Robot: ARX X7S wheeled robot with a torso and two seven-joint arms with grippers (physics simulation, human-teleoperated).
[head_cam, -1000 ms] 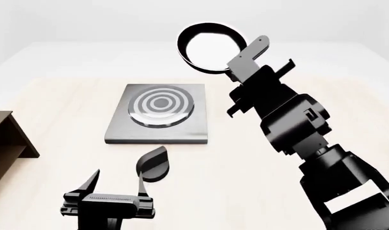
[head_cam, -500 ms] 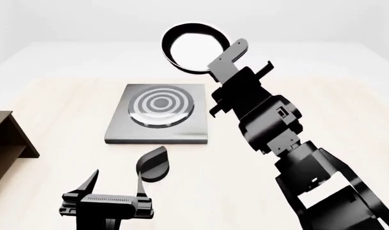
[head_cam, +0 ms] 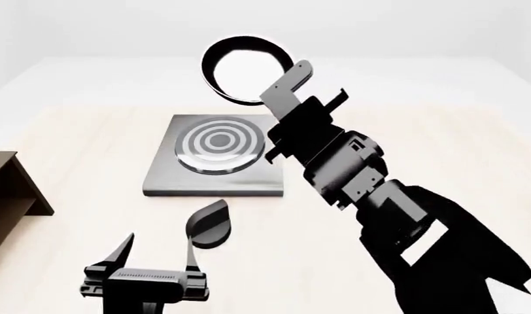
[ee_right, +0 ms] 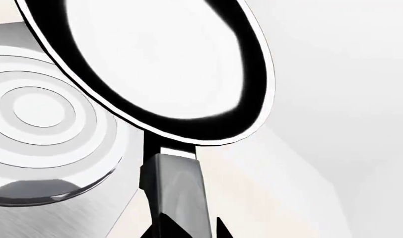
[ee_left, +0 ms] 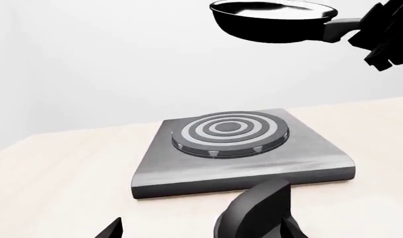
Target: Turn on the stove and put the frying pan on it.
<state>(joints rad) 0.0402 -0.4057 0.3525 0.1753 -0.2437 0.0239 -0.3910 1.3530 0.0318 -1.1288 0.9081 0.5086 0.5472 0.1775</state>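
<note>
The frying pan [head_cam: 246, 70] is black with a glossy inside and hangs level in the air, high above the stove's far right side; it also shows in the left wrist view [ee_left: 274, 22]. My right gripper [head_cam: 290, 93] is shut on its handle [ee_right: 175, 188]. The stove [head_cam: 165, 173] is a dark-grey plate with a burner [head_cam: 220, 142] of whitish rings. Its black knob [head_cam: 211, 224] lies on the table just in front of it. My left gripper [head_cam: 159, 252] is open and empty, low over the table, with the knob [ee_left: 258, 213] just ahead of its fingers.
A brown wooden shelf [head_cam: 8, 190] stands at the left edge of the light wooden table [head_cam: 82, 137]. My right arm [head_cam: 396, 216] stretches across the right half of the table.
My right arm has carried the frying pan to the left, from right of the stove to above its far right side. The left gripper has not moved.
</note>
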